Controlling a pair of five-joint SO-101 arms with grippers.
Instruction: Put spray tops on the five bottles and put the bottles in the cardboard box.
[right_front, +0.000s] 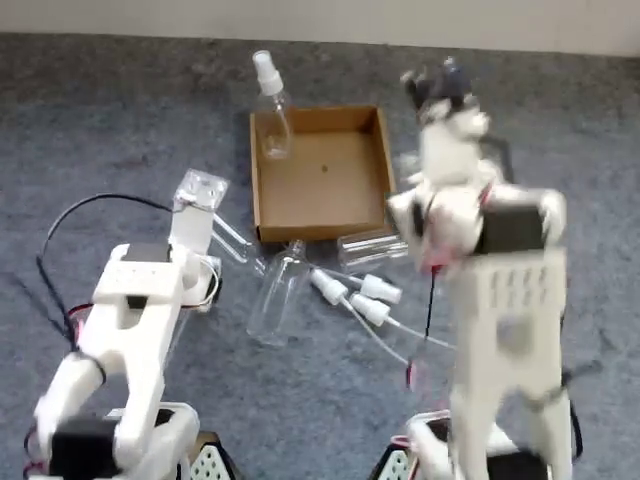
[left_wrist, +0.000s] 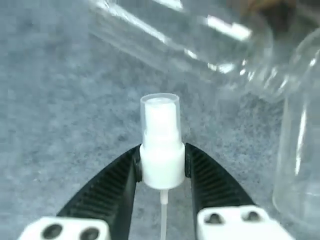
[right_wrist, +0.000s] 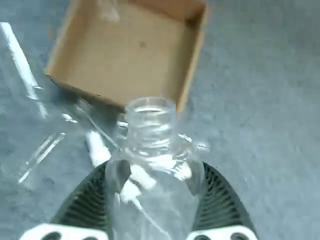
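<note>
Left wrist view: left claw clamps spray top; right wrist view: right claw clamps uncapped bottle before cardboard box.

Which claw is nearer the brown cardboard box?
Right. The right claw, holding a clear plastic bottle, is at the cardboard box's corner; the left claw, gripping a white spray top, is farther off.

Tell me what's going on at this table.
The left gripper holds a spray top; the right gripper holds an open-necked bottle near the cardboard box. One capped bottle lies at the box's far corner. Another bare bottle and loose spray tops lie on the carpet in front of it.
</note>
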